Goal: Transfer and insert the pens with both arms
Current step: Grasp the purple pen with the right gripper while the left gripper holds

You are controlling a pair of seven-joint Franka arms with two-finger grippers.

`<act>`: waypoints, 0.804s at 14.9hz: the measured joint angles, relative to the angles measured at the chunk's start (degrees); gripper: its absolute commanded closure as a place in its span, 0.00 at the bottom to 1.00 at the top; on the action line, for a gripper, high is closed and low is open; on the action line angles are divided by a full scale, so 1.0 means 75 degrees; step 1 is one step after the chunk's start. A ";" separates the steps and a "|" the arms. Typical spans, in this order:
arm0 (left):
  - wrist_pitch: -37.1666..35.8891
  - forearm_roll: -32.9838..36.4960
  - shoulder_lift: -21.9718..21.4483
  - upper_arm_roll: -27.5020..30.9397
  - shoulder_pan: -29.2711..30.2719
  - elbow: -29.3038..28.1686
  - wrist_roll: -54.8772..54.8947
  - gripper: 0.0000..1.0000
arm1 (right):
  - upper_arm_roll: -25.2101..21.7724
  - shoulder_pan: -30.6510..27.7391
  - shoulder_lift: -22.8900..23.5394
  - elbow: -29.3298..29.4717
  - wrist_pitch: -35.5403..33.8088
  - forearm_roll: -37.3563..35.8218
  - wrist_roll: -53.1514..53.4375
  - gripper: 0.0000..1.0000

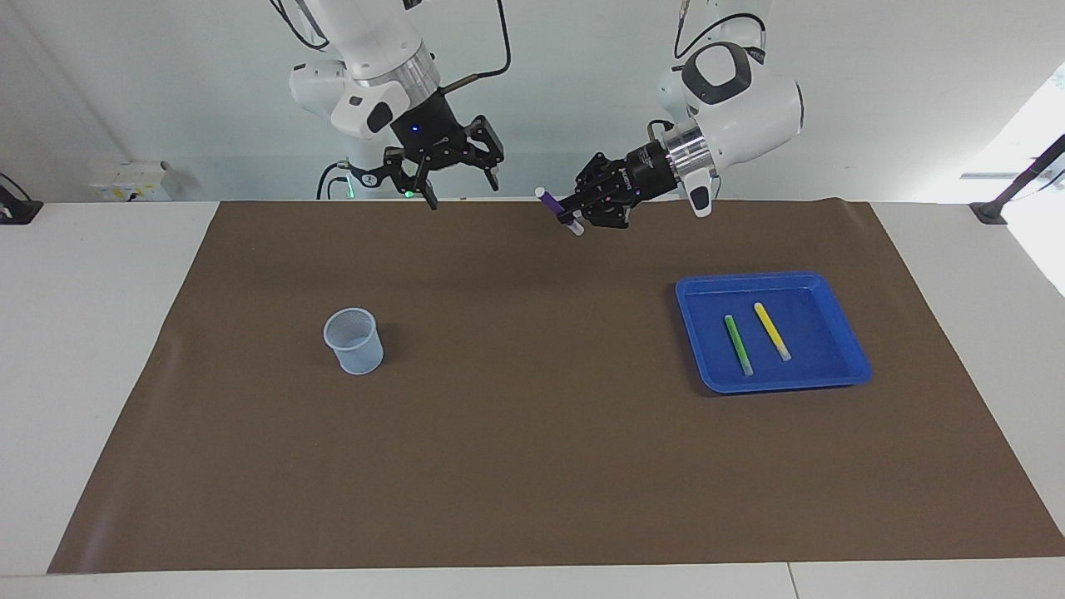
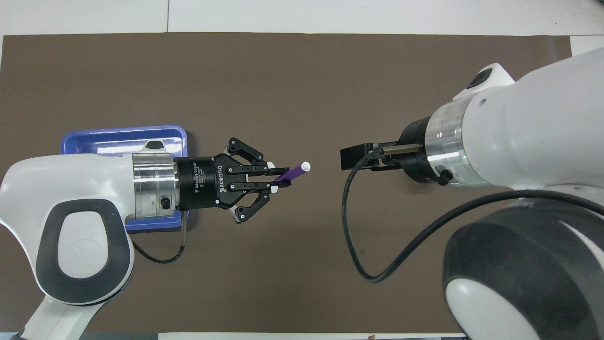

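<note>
My left gripper [image 1: 572, 216] [image 2: 278, 176] is shut on the purple pen [image 1: 552, 202] [image 2: 292, 172], held up over the middle of the mat. The pen's whitish end points toward the right arm. My right gripper [image 1: 464, 193] [image 2: 350, 158] hangs open and empty in the air, a short gap from the pen's tip and facing it. A green pen [image 1: 737, 344] and a yellow pen [image 1: 772, 330] lie side by side in the blue tray [image 1: 774, 277] [image 2: 122, 130]. In the overhead view my left arm hides both of them.
A pale translucent cup [image 1: 354, 339] stands upright on the brown mat [image 1: 532, 466] toward the right arm's end; in the overhead view the right arm covers it. The tray sits toward the left arm's end.
</note>
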 measured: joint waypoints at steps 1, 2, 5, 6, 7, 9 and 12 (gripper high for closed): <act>0.0034 -0.0022 0.0000 0.0000 -0.0002 -0.0002 -0.0008 1.00 | 0.0140 0.0001 0.0046 0.0000 0.0049 0.0004 0.0179 0.00; 0.0050 -0.0033 0.0000 0.0000 -0.0009 -0.0002 -0.0014 1.00 | 0.0254 0.0002 0.0092 -0.0001 0.0107 0.0006 0.0353 0.00; 0.0106 -0.0038 0.0000 -0.0002 -0.0032 -0.0004 -0.0051 1.00 | 0.0464 0.0000 0.0315 0.0115 0.0360 0.0142 0.0766 0.00; 0.0125 -0.0041 0.0000 -0.0002 -0.0032 -0.0004 -0.0065 1.00 | 0.0507 -0.0001 0.0428 0.0226 0.0462 0.0183 0.0915 0.00; 0.0138 -0.0045 0.0000 -0.0002 -0.0032 -0.0004 -0.0080 1.00 | 0.0561 -0.0006 0.0540 0.0326 0.0576 0.0222 0.1032 0.00; 0.0156 -0.0058 0.0000 -0.0002 -0.0033 -0.0004 -0.0094 1.00 | 0.0746 -0.0006 0.0735 0.0453 0.0826 0.0241 0.1259 0.00; 0.0252 -0.0159 0.0000 -0.0002 -0.0033 -0.0004 -0.0099 1.00 | 0.1010 -0.0003 0.0895 0.0507 0.1125 0.0241 0.1483 0.00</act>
